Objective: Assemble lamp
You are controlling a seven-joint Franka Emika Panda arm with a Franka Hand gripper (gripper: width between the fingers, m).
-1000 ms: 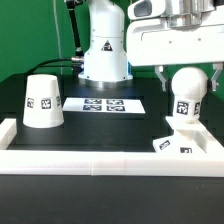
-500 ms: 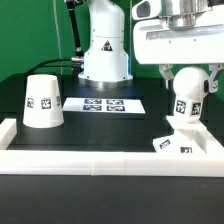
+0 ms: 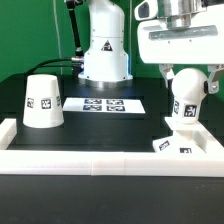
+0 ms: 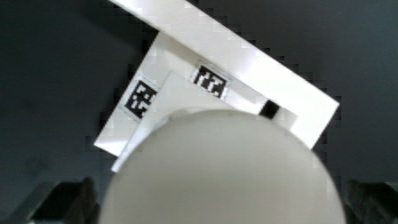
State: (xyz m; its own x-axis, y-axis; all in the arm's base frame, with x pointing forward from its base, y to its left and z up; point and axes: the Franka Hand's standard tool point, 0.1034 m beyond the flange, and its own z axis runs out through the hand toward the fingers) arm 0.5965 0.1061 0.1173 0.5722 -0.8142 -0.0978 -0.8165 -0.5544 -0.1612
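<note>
The white bulb post (image 3: 184, 100) stands upright on the flat angular base (image 3: 172, 145) at the exterior view's right, near the front rail. My gripper (image 3: 189, 82) hangs over it, open, with one finger on each side of the round head. In the wrist view the head (image 4: 222, 170) fills the space between the fingers (image 4: 68, 200), with a thin dark gap on each side, and the tagged base (image 4: 196, 85) lies beyond it. The cone shade (image 3: 41, 101) stands alone at the exterior view's left.
The marker board (image 3: 106, 104) lies flat at the middle back. The arm's white pedestal (image 3: 104, 50) stands behind it. A white rail border (image 3: 100, 160) runs along the front and up both sides of the black table.
My gripper has turned and opened slightly wider around the bulb head. The bulb post is still in the same place. The shade has not moved.
</note>
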